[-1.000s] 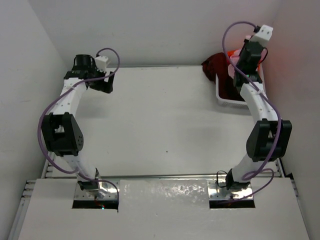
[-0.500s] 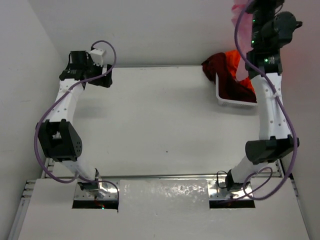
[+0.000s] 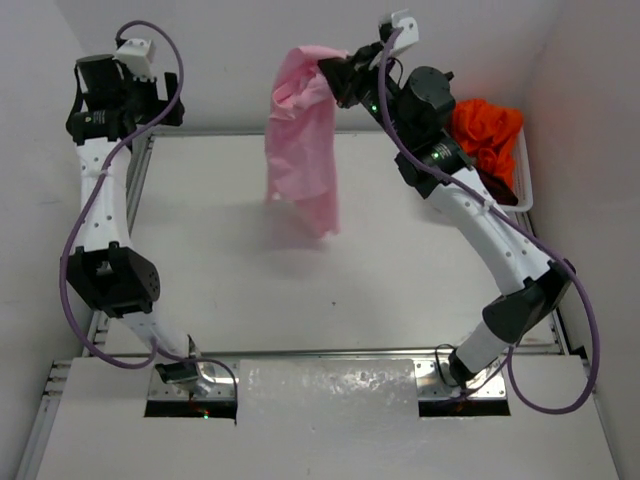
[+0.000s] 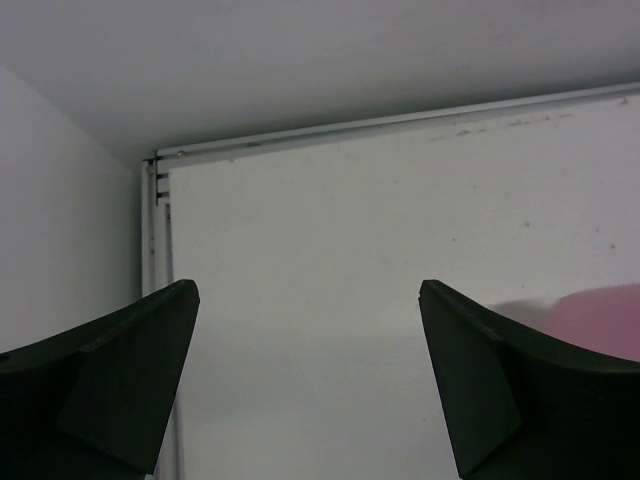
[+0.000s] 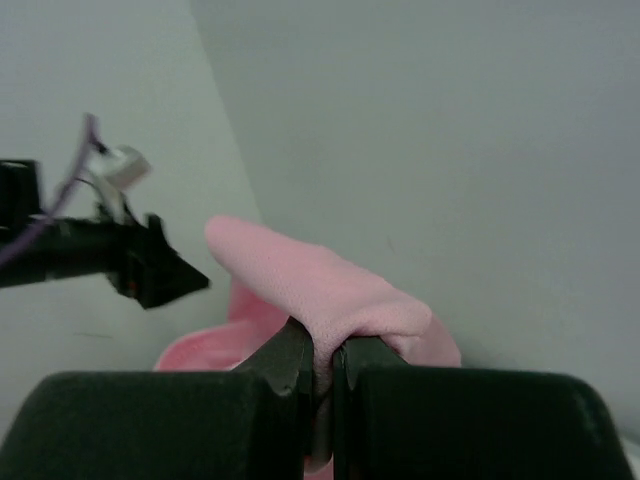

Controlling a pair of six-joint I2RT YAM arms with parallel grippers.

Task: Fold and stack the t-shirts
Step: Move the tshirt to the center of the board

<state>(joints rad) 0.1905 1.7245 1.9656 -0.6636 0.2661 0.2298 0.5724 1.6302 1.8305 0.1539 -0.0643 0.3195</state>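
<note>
My right gripper is shut on a fold of the light pink t-shirt and holds it high over the back middle of the table, so the shirt hangs down in the air. The pinched pink cloth bulges above the closed fingers in the right wrist view. The bright orange t-shirt lies bunched in the white basket at the back right. The maroon t-shirt is hidden. My left gripper is open and empty at the back left corner, raised above the table. A pink edge of the shirt shows behind its right finger.
White walls enclose the table on the left, back and right. A metal rail runs along the table's back edge. The left arm runs along the left edge.
My right gripper has swung from over the basket to the back middle, carrying the pink t-shirt out with it. My left gripper has moved up and left into the back corner.
</note>
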